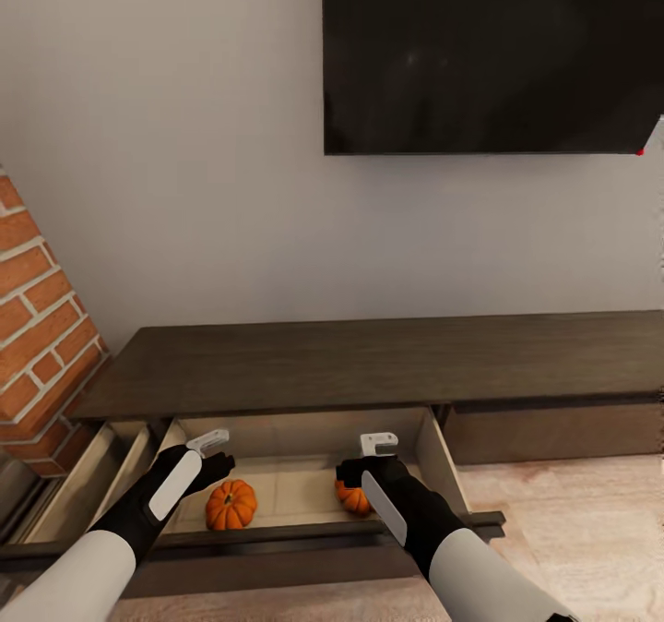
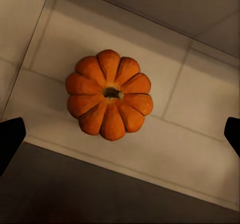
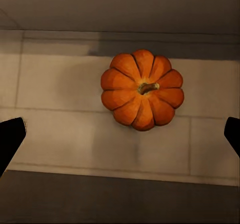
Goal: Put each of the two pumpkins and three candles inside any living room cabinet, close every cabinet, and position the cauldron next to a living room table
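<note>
Orange pumpkins are sitting in the open beige drawer (image 1: 295, 437) of the dark cabinet (image 1: 369, 359): the left pumpkin (image 1: 231, 504) lying free below the left end effector (image 1: 214, 448), the right pumpkin (image 1: 353, 498) beneath the right end effector (image 1: 376, 448). Both end effectors are hovering with fingers spread, holding nothing.

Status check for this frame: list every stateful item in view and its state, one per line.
Cabinet: middle drawer open, another drawer at far left open too.
Left pumpkin: upright in the open drawer, released.
Right pumpkin: in the same drawer, released.
Left gripper: open, empty.
Right gripper: open, empty.
TV: dark screen.
</note>
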Motion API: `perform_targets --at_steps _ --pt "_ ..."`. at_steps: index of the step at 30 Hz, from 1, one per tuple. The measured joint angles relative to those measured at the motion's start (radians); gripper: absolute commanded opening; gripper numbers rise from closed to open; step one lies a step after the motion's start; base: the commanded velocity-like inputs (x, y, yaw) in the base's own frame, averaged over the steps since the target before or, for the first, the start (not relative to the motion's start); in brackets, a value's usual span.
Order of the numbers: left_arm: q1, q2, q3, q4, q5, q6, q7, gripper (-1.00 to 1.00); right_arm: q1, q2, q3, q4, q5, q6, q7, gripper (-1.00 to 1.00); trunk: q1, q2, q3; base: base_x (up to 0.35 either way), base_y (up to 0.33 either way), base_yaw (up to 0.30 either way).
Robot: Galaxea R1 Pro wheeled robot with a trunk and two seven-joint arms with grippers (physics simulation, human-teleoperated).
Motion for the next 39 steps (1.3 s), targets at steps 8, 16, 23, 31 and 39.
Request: perform_targets --at_steps 8,16,23,31,39 --pt "0.0 0.0 0.0 0.0 0.0 0.0 0.0 1.0 0.0 0.0 0.0 0.0 0.0 0.0 0.0 1.0 -0.031 0.056 0.025 -0.081 0.0 0.0" --pt "0.0 -0.001 0.0 0.0 0.0 0.0 0.0 1.0 0.0 0.0 0.001 0.0 0.0 0.0 0.0 1.0 -0.062 0.112 0.05 -0.007 0.0 0.0" --pt "0.0 -0.001 0.0 0.0 0.0 0.0 0.0 1.0 0.0 0.0 0.0 0.0 0.0 0.0 0.0 1.0 -0.089 0.161 0.072 0.0 0.0 0.0" --pt "0.0 -0.001 0.0 0.0 0.002 0.0 0.0 1.0 0.0 0.0 0.001 0.0 0.0 -0.001 0.0 1.0 -0.119 0.217 0.097 0.0 0.0 0.0" --pt "0.0 -0.001 0.0 0.0 0.002 0.0 0.0 1.0 0.0 0.0 0.0 -0.001 0.0 -0.001 0.0 1.0 -0.15 0.273 0.122 0.0 0.0 0.0"
